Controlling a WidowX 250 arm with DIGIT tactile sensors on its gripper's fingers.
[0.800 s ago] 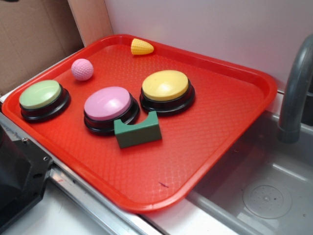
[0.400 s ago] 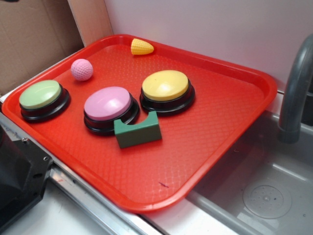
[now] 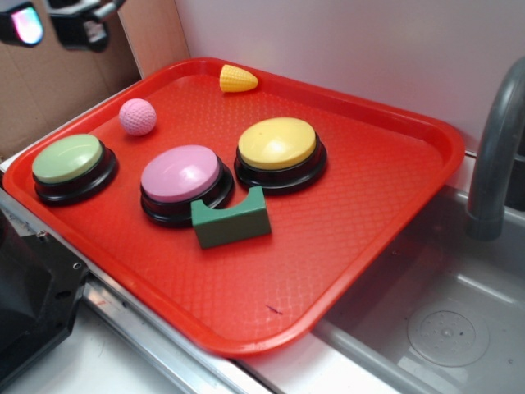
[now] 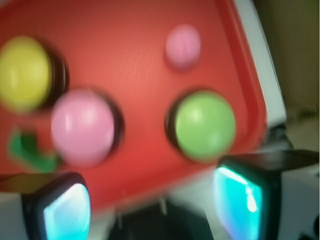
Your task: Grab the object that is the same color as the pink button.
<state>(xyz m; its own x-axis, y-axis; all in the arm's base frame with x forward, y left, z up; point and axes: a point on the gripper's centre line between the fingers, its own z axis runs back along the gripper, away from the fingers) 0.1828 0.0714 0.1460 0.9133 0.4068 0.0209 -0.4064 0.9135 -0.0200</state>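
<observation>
**Pink ball lies free on the tray; end effector held open, high at the far left**

The small pink ball (image 3: 138,116) is seen resting on the red tray (image 3: 385,205), in its far left part, apart from everything else and touched by nothing. In the blurred wrist view it appears as a pink blob (image 4: 183,46) toward the top.

The pink button (image 3: 181,175) is set nearer, at the middle of the tray, with the green button (image 3: 69,160) to its left and the yellow button (image 3: 277,145) to its right and slightly farther. A green block (image 3: 230,218) with a notch in its top lies against the near right side of the pink button's black base. A yellow corn-shaped toy (image 3: 238,79) is placed by the far rim.

The end effector (image 3: 53,23) is seen at the top left corner of the exterior view, above and left of the ball, well apart from it. Its fingers (image 4: 65,207) are spread wide in the wrist view, with nothing held between them.

A grey faucet (image 3: 496,156) and a sink basin (image 3: 426,328) are found to the right of the tray.
</observation>
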